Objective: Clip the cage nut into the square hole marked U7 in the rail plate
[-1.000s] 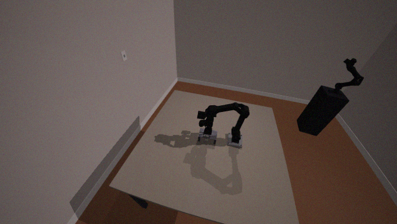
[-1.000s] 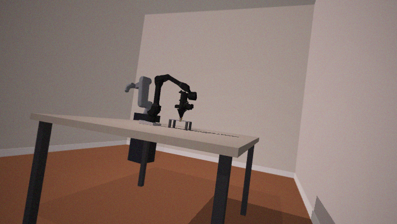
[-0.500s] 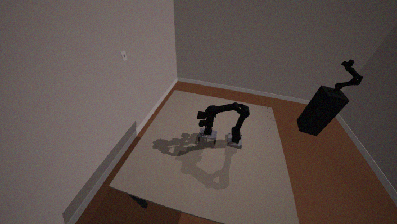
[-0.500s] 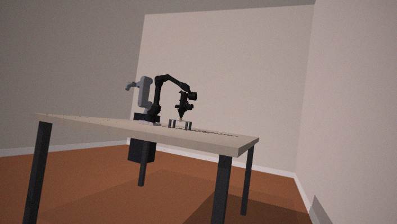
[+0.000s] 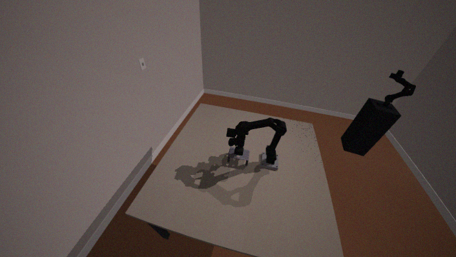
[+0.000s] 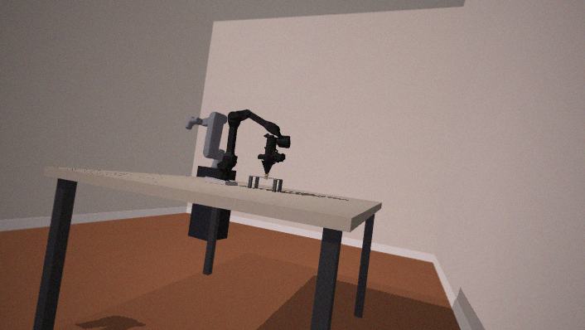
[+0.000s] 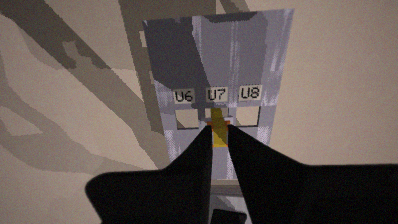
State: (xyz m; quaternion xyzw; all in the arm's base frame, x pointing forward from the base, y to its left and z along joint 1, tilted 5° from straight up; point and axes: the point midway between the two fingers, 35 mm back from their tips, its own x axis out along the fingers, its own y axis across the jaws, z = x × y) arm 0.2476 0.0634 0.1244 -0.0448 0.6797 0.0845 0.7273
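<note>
Cage nut pinched over U7

Wrist view, left to right. U6 hole point(image 7: 187, 119) first: square, counter colour showing through. Next, the U7 label point(image 7: 217, 94), its hole point(image 7: 210, 113) partly hidden from me by the yellow cage nut point(image 7: 219, 131). My end effector point(image 5: 239, 154) point(image 6: 266, 174) point(image 7: 218, 130) is narrow, fingertips closed on the nut's sides, pointing down. Nut sits at the U7 opening; can't tell whether its wings are through. Then U8 hole point(image 7: 247, 116), also see-through. Exterior view: rail plate point(image 5: 244, 155) point(image 6: 271, 178) point(image 7: 170, 55) stands on short legs on the counter point(image 5: 274, 200) point(image 6: 298, 207) point(image 7: 340, 110), right of my arm's base point(image 6: 232, 182).
</note>
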